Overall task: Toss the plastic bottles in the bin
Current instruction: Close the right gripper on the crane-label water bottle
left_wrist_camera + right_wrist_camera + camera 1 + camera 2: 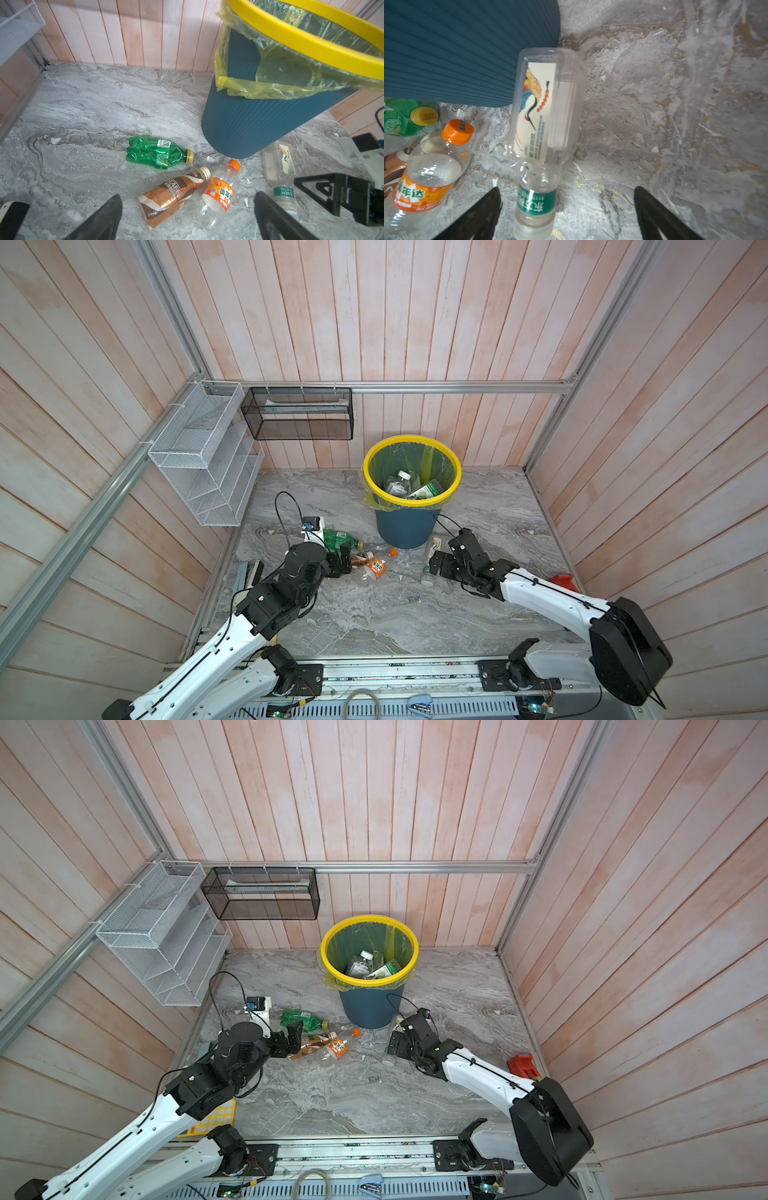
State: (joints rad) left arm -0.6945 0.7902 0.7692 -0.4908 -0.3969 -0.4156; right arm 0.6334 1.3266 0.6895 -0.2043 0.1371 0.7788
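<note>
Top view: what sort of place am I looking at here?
Probably a robot test booth, not a real room: plank walls inside a bare aluminium frame, a marble-look tabletop holding a lined bin and plastic bottles, and two robot arms on a rail.

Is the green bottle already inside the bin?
No, the crushed green bottle lies on its side on the marble surface, outside the blue bin.
</note>
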